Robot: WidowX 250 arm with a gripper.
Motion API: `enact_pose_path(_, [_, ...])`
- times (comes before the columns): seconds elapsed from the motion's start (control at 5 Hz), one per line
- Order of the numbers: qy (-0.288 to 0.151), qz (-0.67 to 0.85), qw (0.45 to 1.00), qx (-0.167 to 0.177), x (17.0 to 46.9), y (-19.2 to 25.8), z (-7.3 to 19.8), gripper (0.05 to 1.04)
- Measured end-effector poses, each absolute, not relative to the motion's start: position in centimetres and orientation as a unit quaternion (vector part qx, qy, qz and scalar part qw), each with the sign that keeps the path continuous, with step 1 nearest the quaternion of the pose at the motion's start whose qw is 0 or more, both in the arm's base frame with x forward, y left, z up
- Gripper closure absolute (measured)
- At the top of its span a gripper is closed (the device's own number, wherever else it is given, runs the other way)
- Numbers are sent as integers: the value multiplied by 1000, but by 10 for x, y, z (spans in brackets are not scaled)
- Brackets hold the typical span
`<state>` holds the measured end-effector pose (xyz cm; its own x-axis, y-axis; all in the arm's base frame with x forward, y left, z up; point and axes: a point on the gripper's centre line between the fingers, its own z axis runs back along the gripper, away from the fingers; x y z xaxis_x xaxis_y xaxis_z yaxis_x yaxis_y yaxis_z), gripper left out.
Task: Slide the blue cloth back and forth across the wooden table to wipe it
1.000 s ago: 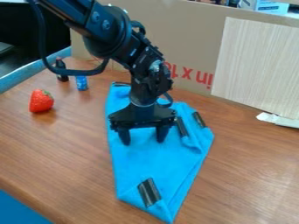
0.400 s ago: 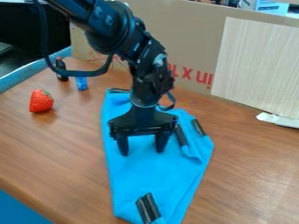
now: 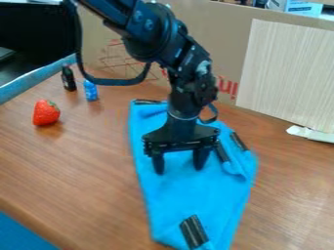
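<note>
The gripper [image 3: 178,168] points down over the upper middle of a blue cloth [image 3: 176,200], its two fingers spread apart with blue fabric visible between them. Whether the fingertips press on the fabric I cannot tell. The cloth lies long and folded on the table, with black strips at its top left corner, its right side and near its lower end. One black strip [image 3: 194,231] crosses the lower part of the cloth.
A red strawberry [image 3: 46,113] stands at the left on the brown table [image 3: 78,166]. Behind it are a small dark bottle [image 3: 68,78] and a small blue bottle [image 3: 91,90]. A cardboard wall [image 3: 221,44] and a pale board [image 3: 290,73] border the back.
The gripper has shifted toward the front and then to the right. The cloth has slid along with it, first frontward, then right. The strawberry and bottles stayed put.
</note>
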<state>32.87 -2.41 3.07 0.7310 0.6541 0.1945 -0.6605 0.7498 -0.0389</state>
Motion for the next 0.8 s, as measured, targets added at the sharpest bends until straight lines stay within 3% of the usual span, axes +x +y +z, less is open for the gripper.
enact_pose_path(0.4, [-90,366,926,15,326,-41,42,84])
enact_pose_path(0.8, [-95,369,924,-8,325,-40,110,85])
